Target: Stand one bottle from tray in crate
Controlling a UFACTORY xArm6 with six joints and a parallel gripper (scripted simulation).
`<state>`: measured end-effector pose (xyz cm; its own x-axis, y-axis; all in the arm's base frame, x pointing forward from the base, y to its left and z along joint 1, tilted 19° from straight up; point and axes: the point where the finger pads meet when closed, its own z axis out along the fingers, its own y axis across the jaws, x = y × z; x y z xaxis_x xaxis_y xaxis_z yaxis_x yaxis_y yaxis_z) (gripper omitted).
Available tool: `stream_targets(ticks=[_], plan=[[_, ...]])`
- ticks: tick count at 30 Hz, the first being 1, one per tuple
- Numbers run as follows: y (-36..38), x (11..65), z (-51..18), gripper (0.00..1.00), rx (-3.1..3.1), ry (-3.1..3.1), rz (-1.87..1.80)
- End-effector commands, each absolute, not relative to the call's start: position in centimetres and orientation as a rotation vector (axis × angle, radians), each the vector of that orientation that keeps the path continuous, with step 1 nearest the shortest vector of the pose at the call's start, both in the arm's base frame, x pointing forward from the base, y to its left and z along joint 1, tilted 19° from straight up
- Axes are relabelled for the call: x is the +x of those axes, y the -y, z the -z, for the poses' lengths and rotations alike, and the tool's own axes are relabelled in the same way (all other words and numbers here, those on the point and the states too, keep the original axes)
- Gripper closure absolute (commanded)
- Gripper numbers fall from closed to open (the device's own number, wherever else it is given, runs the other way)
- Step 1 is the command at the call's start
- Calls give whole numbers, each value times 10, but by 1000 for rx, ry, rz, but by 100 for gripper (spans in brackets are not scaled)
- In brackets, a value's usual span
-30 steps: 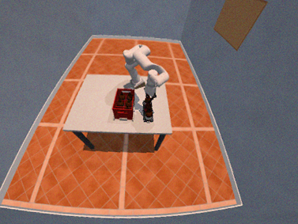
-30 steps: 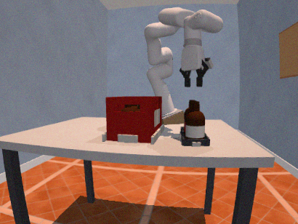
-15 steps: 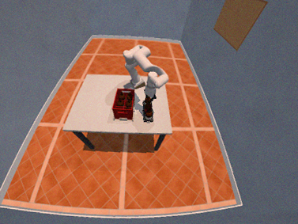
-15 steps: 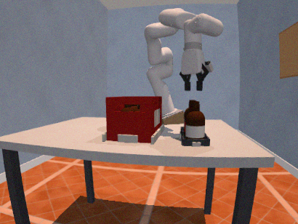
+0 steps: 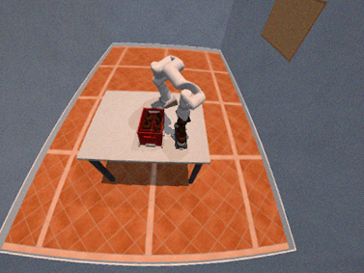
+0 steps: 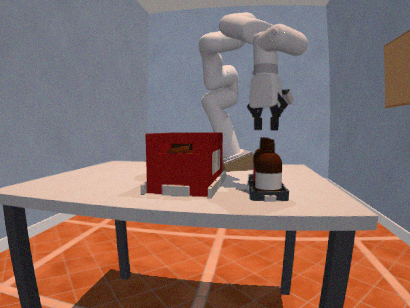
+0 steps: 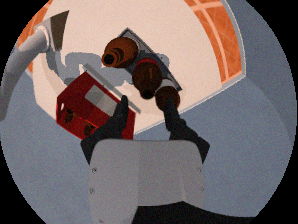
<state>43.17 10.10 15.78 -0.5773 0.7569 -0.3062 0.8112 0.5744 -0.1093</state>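
Note:
A red crate stands on the white table, left of a small dark tray. Brown bottles, the front one with a white label, stand upright on the tray, one behind another. In the overhead view the crate holds several brown bottles, and the tray bottles stand to its right. My gripper hangs open and empty a short way above the tray bottles. In the wrist view the fingers frame the tray bottles, with the crate to the left.
The arm's base stands at the back of the table behind the crate. The table's edge runs close to the right of the tray. A brown board hangs on the right wall.

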Motion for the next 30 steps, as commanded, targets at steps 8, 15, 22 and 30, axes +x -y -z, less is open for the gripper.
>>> stream_targets(ticks=[8, 15, 22, 30], plan=[[-100, 433, -153, 35, 1306, -2580, 347], [-100, 433, -153, 35, 1306, -2580, 347], [-100, 433, -153, 35, 1306, -2580, 347], [-100, 433, -153, 35, 1306, -2580, 347]])
